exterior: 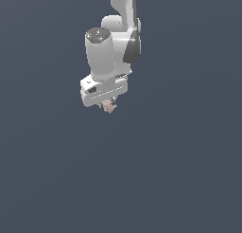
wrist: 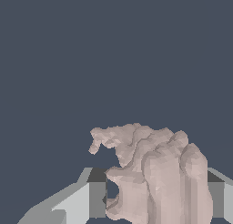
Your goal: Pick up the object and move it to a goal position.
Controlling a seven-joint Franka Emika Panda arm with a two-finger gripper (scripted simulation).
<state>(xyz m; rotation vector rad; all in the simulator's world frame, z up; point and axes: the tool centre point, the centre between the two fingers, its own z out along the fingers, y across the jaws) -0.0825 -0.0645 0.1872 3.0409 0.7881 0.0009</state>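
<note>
Now, in your exterior view the white robot gripper [exterior: 108, 104] hangs above the plain dark grey-blue floor [exterior: 179, 180], closed on the tiny pale pinkish-beige jagged lump [exterior: 109, 106] at its tip. Your wrist view shows the lump [wrist: 159, 177] touching both grey fingers [wrist: 96, 198]. No writing is readable anywhere.

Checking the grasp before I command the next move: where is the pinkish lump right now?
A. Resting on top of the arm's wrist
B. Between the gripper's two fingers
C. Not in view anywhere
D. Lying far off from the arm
B: in the wrist view the pinkish lump sits between the fingers of the gripper, one on each side; the exterior view shows it just under the gripper.
</note>
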